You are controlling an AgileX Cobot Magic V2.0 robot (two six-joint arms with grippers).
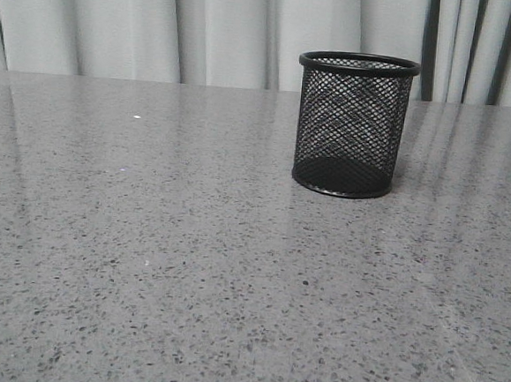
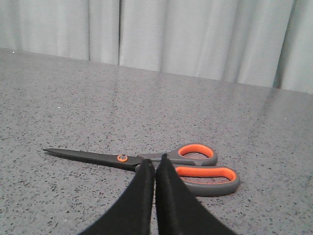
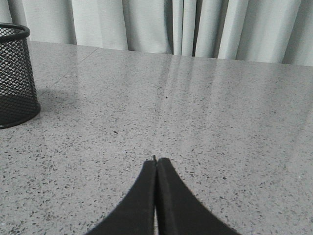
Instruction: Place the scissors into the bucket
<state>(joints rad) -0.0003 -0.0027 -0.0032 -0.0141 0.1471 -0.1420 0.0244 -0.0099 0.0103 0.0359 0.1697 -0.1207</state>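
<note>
Scissors [image 2: 161, 164] lie flat on grey worktop [image 2: 73, 98], just ahead of left pincer [image 2: 155, 169], fingers pressed together, empty | right pincer [image 3: 156, 166] likewise pressed together, empty | mesh bucket [image 1: 353, 126] upright, apart | advice: spread left fingers, grip near pivot | hidden: scissors absent from front view; part of handles behind fingers

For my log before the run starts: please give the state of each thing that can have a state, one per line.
scissors: blades closed, lying flat on the table, not gripped.
bucket: upright, nothing inside.
left gripper: shut, holding nothing, just in front of the scissors.
right gripper: shut, holding nothing, above bare table.
</note>
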